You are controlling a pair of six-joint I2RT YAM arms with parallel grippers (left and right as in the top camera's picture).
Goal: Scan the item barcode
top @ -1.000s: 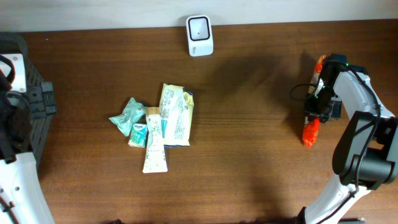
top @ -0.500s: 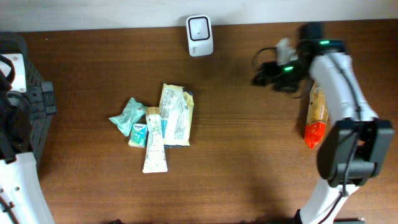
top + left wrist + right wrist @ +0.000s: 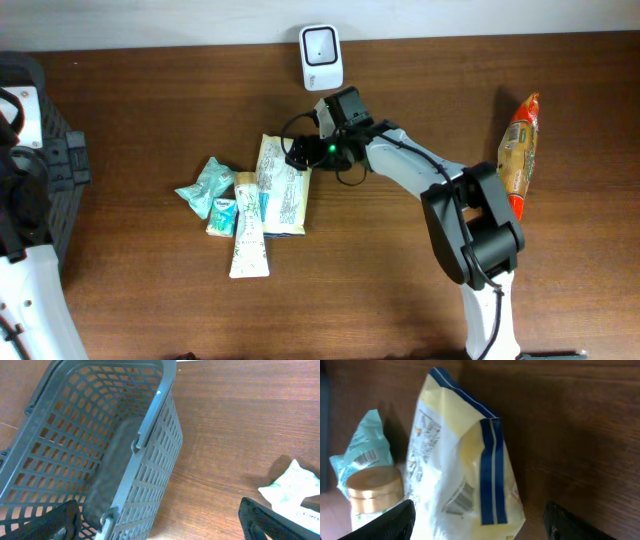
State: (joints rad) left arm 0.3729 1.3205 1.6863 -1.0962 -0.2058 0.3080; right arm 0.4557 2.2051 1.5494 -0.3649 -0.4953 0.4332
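A pile of items lies mid-table. It holds a yellow-and-white bag with blue stripes [image 3: 283, 185], a teal packet [image 3: 207, 185] and a white tube [image 3: 250, 238]. My right gripper [image 3: 298, 155] hangs open over the far end of the striped bag [image 3: 465, 460], one finger on each side, gripping nothing. A barcode [image 3: 461, 500] shows on that bag between the fingers. The white scanner [image 3: 321, 57] stands at the back edge. An orange snack bag [image 3: 518, 150] lies alone at the right. My left gripper [image 3: 160, 527] is open beside the grey basket [image 3: 100, 435].
The teal packet [image 3: 362, 452] and a gold-capped tube [image 3: 372, 489] lie just left of the striped bag. The basket [image 3: 45, 150] sits at the table's left edge. Bare wood stretches between the pile and the orange bag.
My right gripper opened and let go of the orange snack bag at the right, then swung left across the table to the pile. The left arm stayed still.
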